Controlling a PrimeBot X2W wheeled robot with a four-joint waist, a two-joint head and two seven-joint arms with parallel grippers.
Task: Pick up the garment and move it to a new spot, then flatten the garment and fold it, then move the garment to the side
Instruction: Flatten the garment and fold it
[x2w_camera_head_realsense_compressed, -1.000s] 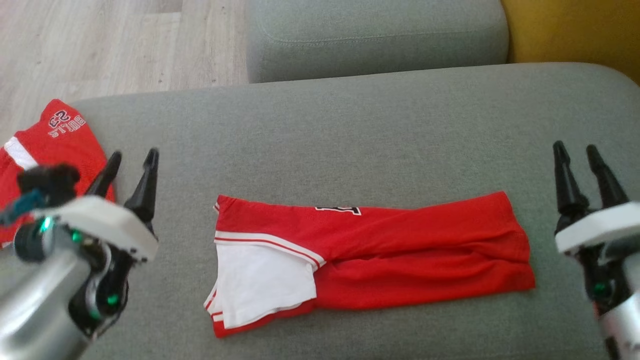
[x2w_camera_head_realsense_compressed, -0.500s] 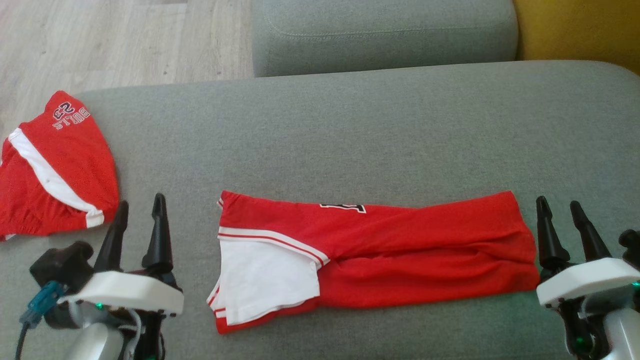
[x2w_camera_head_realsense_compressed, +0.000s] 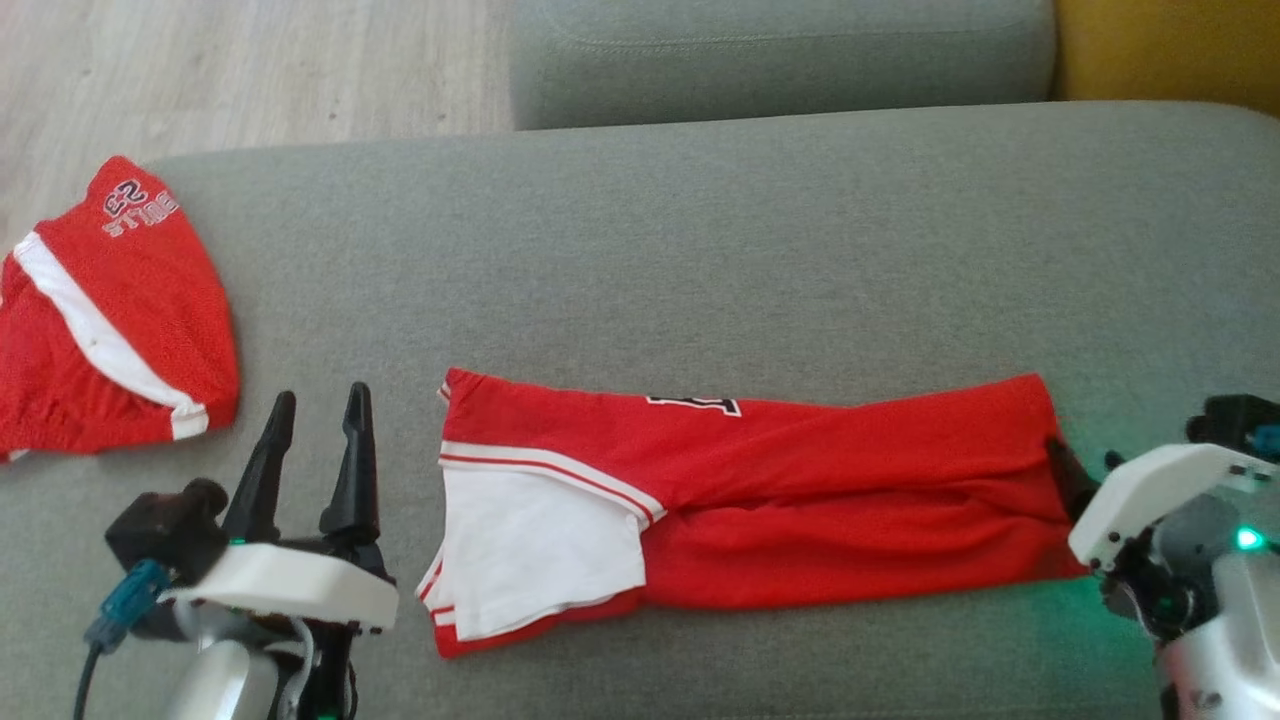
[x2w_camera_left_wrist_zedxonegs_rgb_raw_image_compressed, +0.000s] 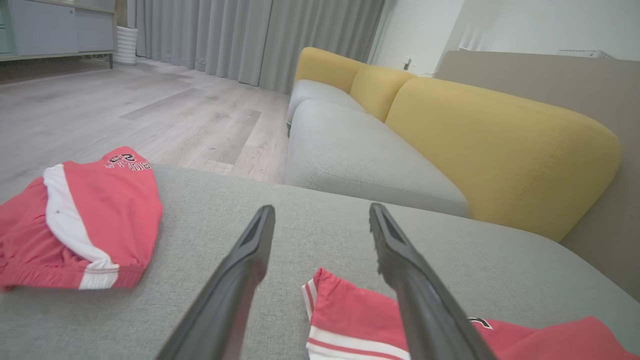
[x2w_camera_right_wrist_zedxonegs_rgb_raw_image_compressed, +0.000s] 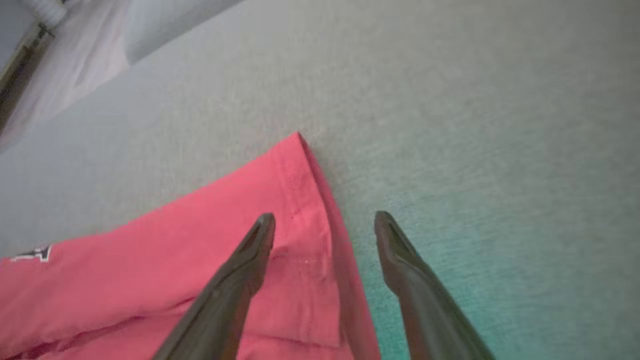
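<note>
I count two red garments, the folded garment (x2w_camera_head_realsense_compressed: 800, 500) and the bunched garment (x2w_camera_head_realsense_compressed: 110, 320); two grey cushions, near cushion (x2w_camera_head_realsense_compressed: 700, 250) and far cushion (x2w_camera_head_realsense_compressed: 780, 50); two sets of jaws.

Red on the garment (x2w_camera_head_realsense_compressed: 850, 500), with a white panel at one end, red-and-white stripes along it, and a black mark outlined in white. Red on the other garment (x2w_camera_head_realsense_compressed: 110, 320), crossed by a white band, with pale lettering. Grey on the sofa seat (x2w_camera_head_realsense_compressed: 700, 250); mustard yellow on the backrest (x2w_camera_left_wrist_zedxonegs_rgb_raw_image_compressed: 500, 145); pale wood grain on the floor (x2w_camera_head_realsense_compressed: 250, 70). Black fingers on the left gripper (x2w_camera_head_realsense_compressed: 321, 392) and the right gripper (x2w_camera_right_wrist_zedxonegs_rgb_raw_image_compressed: 325, 216).
</note>
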